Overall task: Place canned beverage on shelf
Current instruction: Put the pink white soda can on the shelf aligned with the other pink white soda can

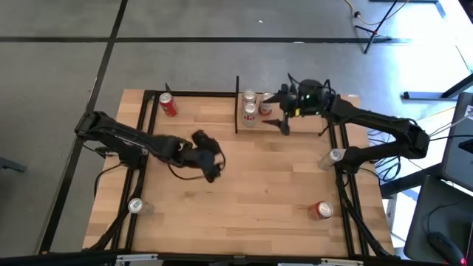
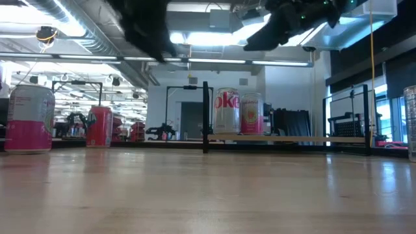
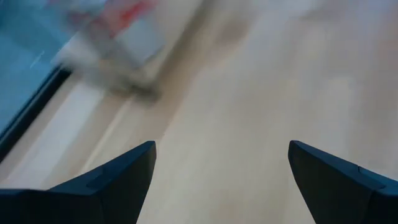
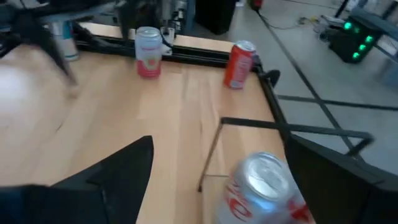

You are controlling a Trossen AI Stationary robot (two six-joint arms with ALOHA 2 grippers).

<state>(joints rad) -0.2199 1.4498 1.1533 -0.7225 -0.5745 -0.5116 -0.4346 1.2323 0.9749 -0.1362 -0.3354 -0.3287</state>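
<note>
The shelf (image 1: 295,122), a light-wood board in thin black uprights, stands at the table's far middle. Three cans (image 1: 250,111) stand at its left end; the low view shows a Diet Coke can (image 2: 227,112) and a pink can (image 2: 251,114) there. My right gripper (image 1: 284,125) hangs open above the shelf, right of those cans. In its wrist view (image 4: 217,140) a silver-topped can (image 4: 264,186) stands just ahead of the fingers, untouched. My left gripper (image 1: 213,171) is open and empty above the table's middle (image 3: 221,146).
Loose cans: a red one (image 1: 168,104) at the far left, a silver-white one (image 1: 135,206) at the near left, a red one (image 1: 323,210) at the near right, a silver one (image 1: 331,157) by the right edge. The shelf's right part is bare.
</note>
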